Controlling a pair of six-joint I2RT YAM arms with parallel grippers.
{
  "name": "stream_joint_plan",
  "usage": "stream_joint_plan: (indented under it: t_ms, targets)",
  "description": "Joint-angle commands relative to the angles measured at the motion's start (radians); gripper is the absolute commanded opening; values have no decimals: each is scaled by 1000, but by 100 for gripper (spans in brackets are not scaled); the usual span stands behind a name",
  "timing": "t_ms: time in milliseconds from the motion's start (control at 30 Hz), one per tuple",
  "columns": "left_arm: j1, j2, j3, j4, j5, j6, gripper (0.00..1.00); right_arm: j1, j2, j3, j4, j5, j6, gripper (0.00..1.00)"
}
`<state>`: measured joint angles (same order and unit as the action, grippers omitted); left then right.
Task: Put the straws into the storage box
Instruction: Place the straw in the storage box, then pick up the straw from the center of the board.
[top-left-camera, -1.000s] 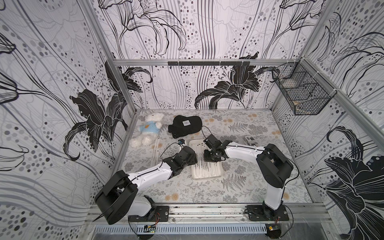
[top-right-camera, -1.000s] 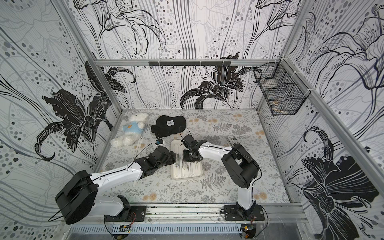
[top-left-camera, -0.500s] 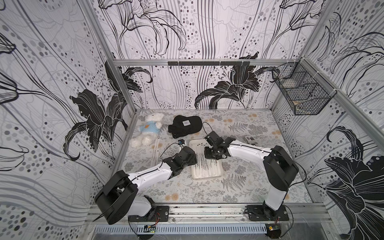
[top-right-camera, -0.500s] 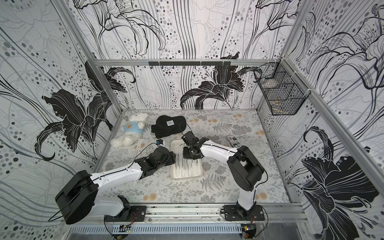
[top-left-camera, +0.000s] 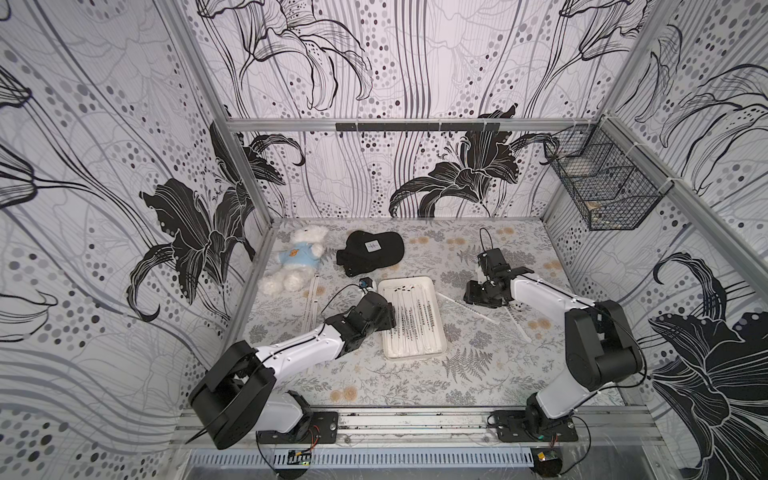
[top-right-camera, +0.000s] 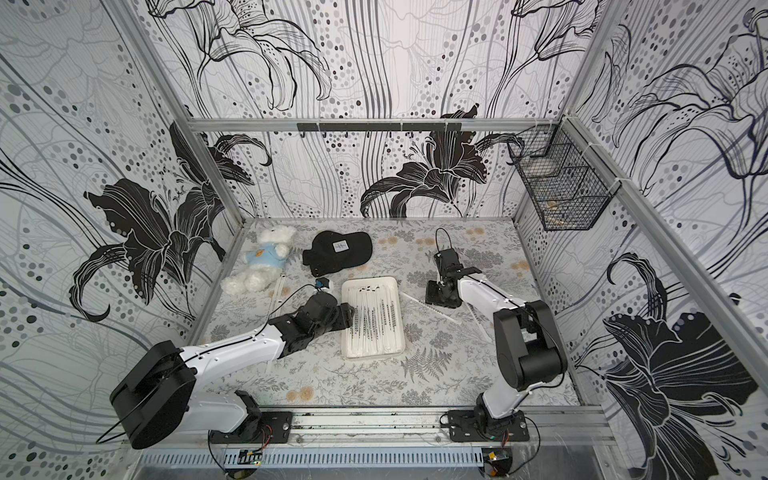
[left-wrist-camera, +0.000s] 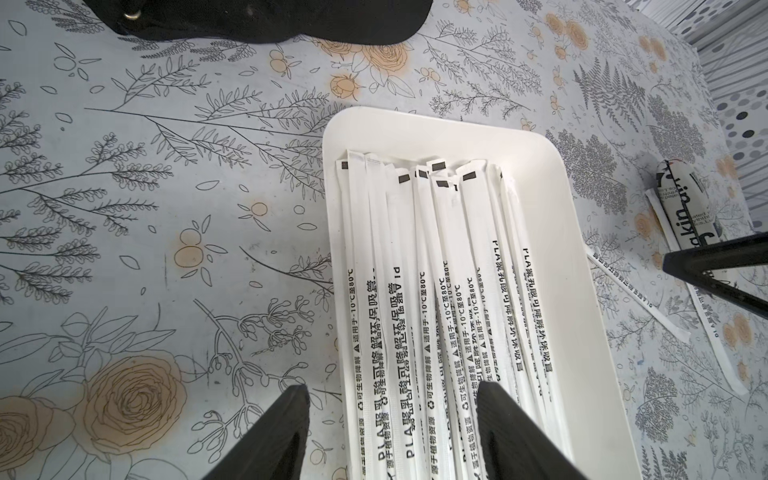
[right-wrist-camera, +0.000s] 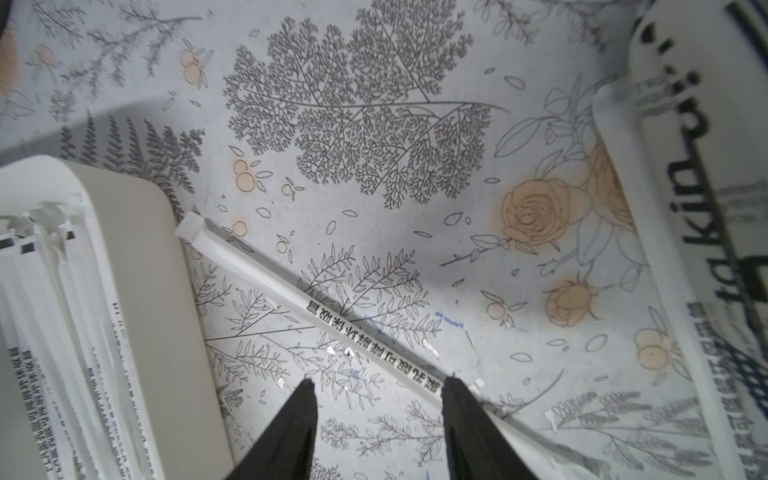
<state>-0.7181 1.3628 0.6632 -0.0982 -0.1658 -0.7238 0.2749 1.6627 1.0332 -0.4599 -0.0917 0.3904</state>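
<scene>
Straws lie side by side in storage box.

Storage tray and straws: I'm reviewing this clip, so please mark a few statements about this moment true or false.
1. The shallow white rectangular storage tray holds many thin white paper-wrapped straws. True.
2. The right gripper is shut on a straw. False: its jaws stand open and empty over a loose straw on the floral table.
3. Every straw is in the tray. False: more straws lie on the table on the tray's other side.
4. The black cap lies on the table beyond the tray's far end. True.
5. The left gripper is open, one finger over the tray, one outside it. True.
</scene>
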Motion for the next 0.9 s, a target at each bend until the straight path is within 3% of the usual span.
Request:
stream_joint_plan:
  t_ms: [0,333,500,867]
  targets:
    - [5,7,11,30,12,21,69,-8,70,4,37,-44,-17,53]
    - [4,4,12,18,-17,29,69,3,-29,-148,44,-124,69,53]
    - [5,8,13,22,-16,30,69,96,-44,-148,-19,-46,79,51]
    - [5,8,31,14,-12,38,69,210,94,-61,-66,199,30,25]
